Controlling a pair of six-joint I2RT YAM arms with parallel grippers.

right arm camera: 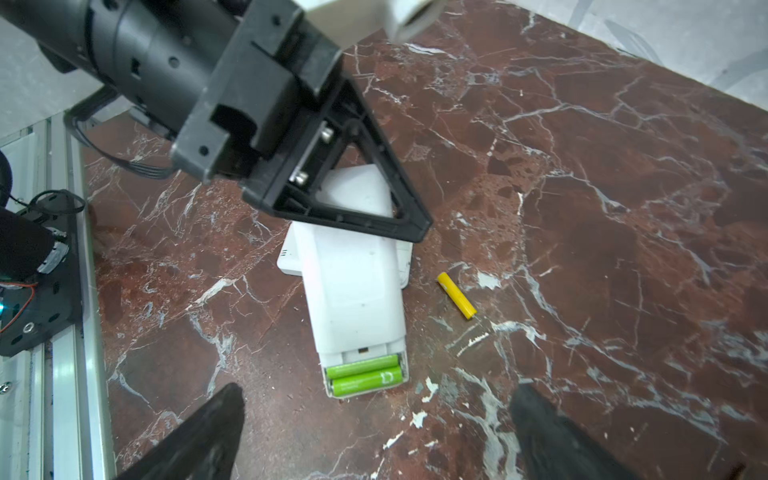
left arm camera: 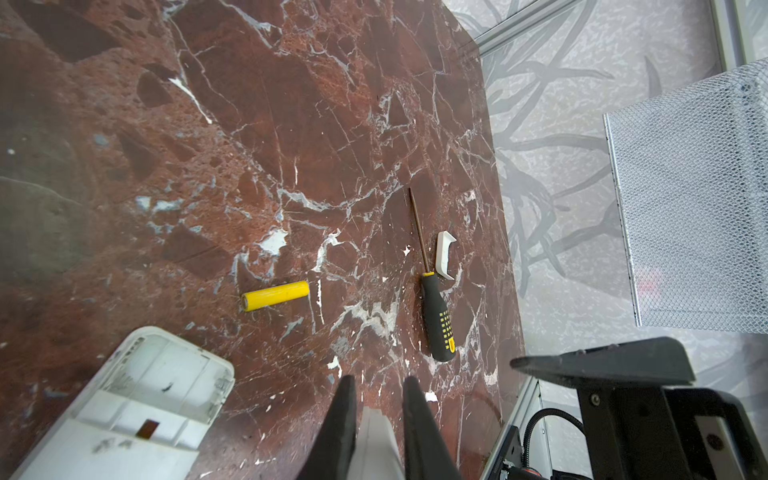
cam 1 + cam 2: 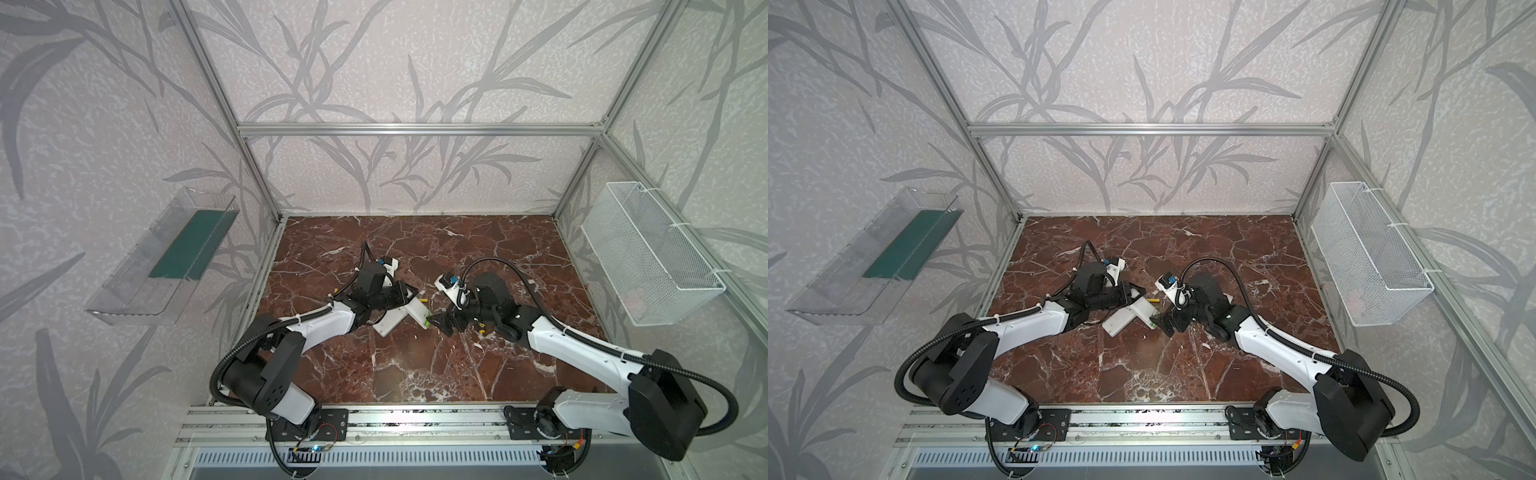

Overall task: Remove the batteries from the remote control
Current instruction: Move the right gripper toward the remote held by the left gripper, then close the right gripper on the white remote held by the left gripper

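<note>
The remote (image 1: 353, 282) is being pinched by the left pincer (image 2: 379, 382). One yellow battery (image 1: 456, 295) is already lying loose on the desk (image 1: 582, 208). Two green batteries (image 1: 363, 374) are not yet being lifted from the open bay. The right pincer (image 1: 378, 399) is being held spread before them.

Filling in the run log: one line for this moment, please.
left gripper: shut on remote | right gripper: open before green batteries | green batteries: two, in remote | yellow battery: loose on table

Bare tabletop (image 1: 582, 208) around remote's (image 1: 353, 282) uncovered batteries (image 1: 363, 376)
</note>
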